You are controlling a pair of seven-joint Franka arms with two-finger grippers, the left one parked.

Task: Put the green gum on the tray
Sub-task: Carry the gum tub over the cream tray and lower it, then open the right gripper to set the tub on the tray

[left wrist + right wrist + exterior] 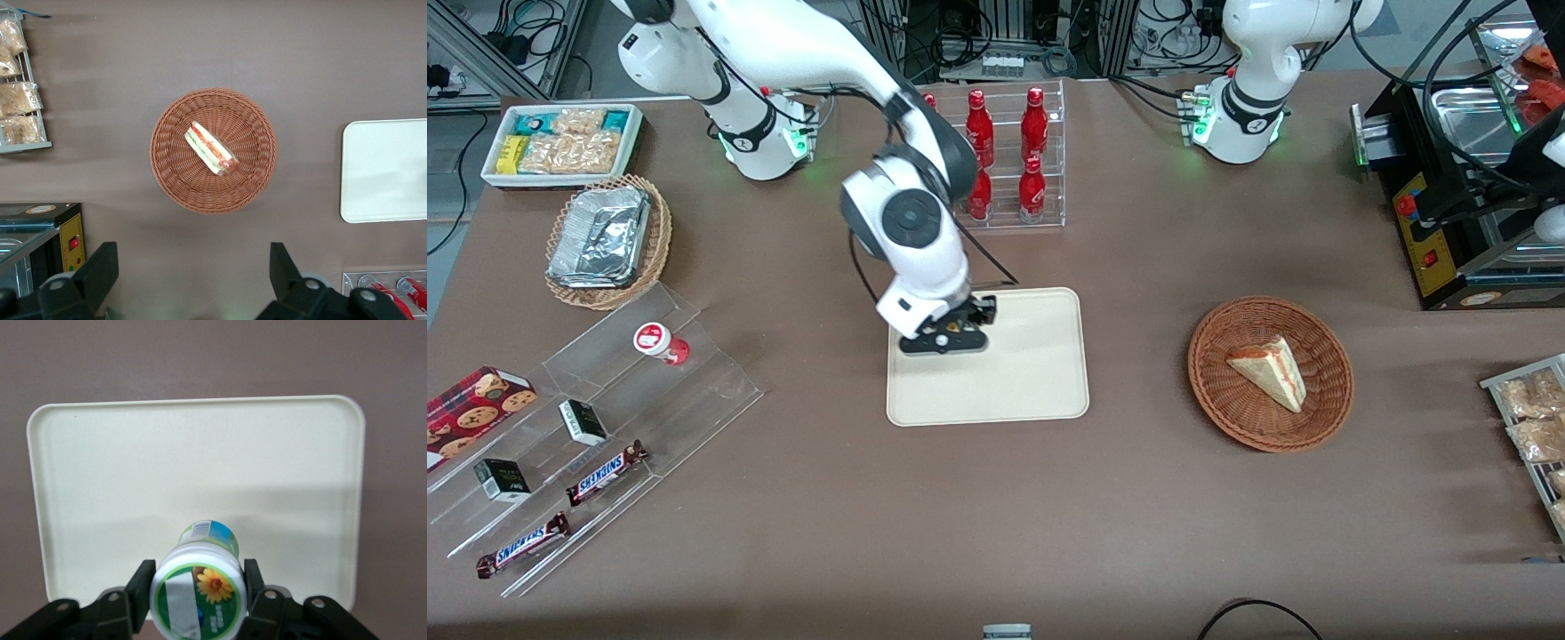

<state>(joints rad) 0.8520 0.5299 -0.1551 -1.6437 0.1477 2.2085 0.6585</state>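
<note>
The green gum [199,590] is a small white bottle with a round green-and-white lid that bears a flower picture. My right gripper [199,593] is shut on it, one finger against each side of the lid. The cream-beige tray [200,460] lies directly below the bottle. In the front view the gripper [945,335] hovers over the tray [1032,373] near its edge toward the working arm's end; the bottle is hidden there by the hand. The tray's end also shows in the left wrist view [387,170].
A red-lidded gum bottle [660,342] stands on a clear stepped rack [605,427] with Snickers bars and small boxes. A rack of red bottles [1009,160] stands farther from the camera than the tray. A wicker basket with a sandwich [1270,372] lies toward the parked arm's end.
</note>
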